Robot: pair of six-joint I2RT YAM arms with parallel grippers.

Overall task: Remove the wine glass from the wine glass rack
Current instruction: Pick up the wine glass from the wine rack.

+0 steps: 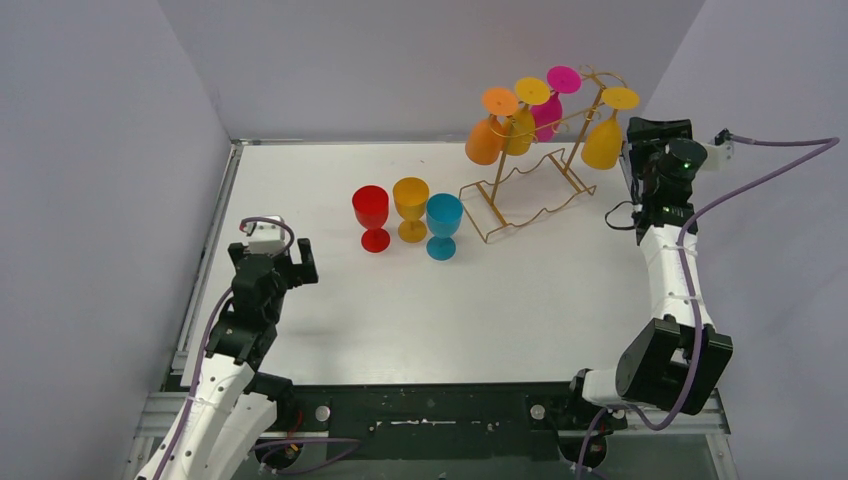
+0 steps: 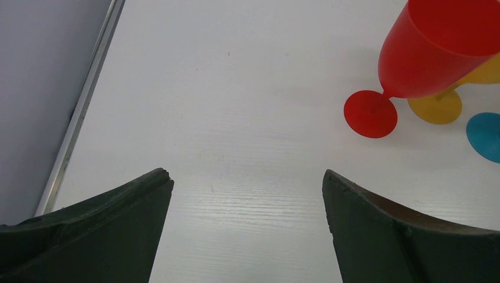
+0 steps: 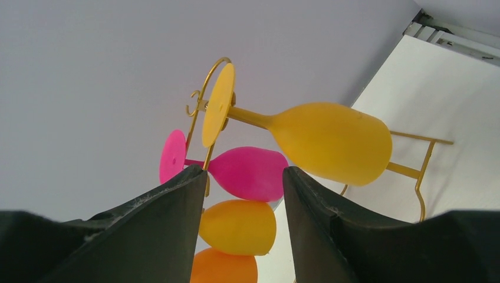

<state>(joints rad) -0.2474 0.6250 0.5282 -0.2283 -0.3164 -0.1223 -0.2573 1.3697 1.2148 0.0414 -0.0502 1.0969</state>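
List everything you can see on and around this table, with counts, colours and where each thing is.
wine glass rack: one, gold wire, far right of the table
hanging wine glasses: four, orange, yellow, magenta, yellow, upside down on the rack's top bar
standing wine glasses: three, red, yellow, blue, upright in a cluster left of the rack
table: one, white
walls: grey, on three sides
cables: purple, one along each arm
left gripper: black, open, above bare table near the left edge
right gripper: black, jaws apart, at the rack's right end
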